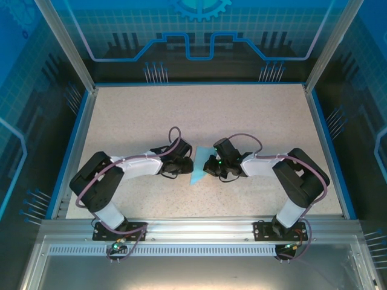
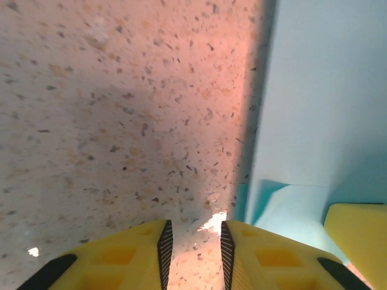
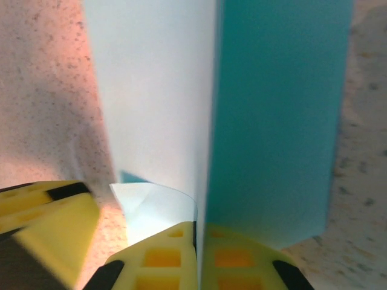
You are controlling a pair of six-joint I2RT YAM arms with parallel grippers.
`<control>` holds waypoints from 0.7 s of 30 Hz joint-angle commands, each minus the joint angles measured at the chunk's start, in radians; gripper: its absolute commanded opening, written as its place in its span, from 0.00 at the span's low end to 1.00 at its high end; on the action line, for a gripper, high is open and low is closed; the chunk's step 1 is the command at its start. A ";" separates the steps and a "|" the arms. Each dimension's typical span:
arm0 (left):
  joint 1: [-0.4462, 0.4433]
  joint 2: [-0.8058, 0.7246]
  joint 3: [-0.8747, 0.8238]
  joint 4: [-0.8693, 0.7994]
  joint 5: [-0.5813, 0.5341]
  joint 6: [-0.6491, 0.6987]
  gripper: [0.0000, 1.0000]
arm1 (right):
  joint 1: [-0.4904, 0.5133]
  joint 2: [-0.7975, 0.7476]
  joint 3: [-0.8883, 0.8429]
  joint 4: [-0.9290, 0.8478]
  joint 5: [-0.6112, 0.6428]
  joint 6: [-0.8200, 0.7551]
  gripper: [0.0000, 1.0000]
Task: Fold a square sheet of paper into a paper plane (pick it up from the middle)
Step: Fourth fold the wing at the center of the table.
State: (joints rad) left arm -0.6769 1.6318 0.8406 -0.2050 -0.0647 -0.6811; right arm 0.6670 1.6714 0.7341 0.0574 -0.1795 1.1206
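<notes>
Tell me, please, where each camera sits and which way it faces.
Top external: above and behind the arms, looking down at the table; both arms show, left gripper and right gripper meeting at the light-blue paper.
Left wrist: on the left arm, looking along its parted yellow fingers at table and paper edge.
Right wrist: on the right arm, looking along its fingers, shut on the paper.
Shared: both wrist views see the paper over the table.

Lt-blue paper sheet [image 1: 198,170] at centre of table [image 1: 199,115], partly folded along lengthwise crease; one half raised.
</notes>
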 commanded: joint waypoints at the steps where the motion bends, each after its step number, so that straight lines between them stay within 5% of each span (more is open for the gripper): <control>1: 0.003 -0.089 -0.016 -0.028 -0.039 0.002 0.35 | 0.023 -0.069 0.027 -0.127 0.093 -0.006 0.00; 7: -0.012 -0.236 -0.123 0.102 0.005 0.062 0.59 | 0.062 -0.159 0.084 -0.365 0.246 0.045 0.00; 14: -0.033 -0.404 -0.306 0.341 0.084 0.181 0.90 | 0.104 -0.184 0.104 -0.427 0.296 0.151 0.00; 21: -0.036 -0.501 -0.372 0.333 0.067 0.237 0.98 | 0.121 -0.135 0.199 -0.415 0.299 0.167 0.00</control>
State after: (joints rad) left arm -0.7074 1.1595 0.4835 0.0891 -0.0029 -0.5034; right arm 0.7681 1.5066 0.8577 -0.3359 0.0864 1.2629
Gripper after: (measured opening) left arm 0.985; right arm 0.022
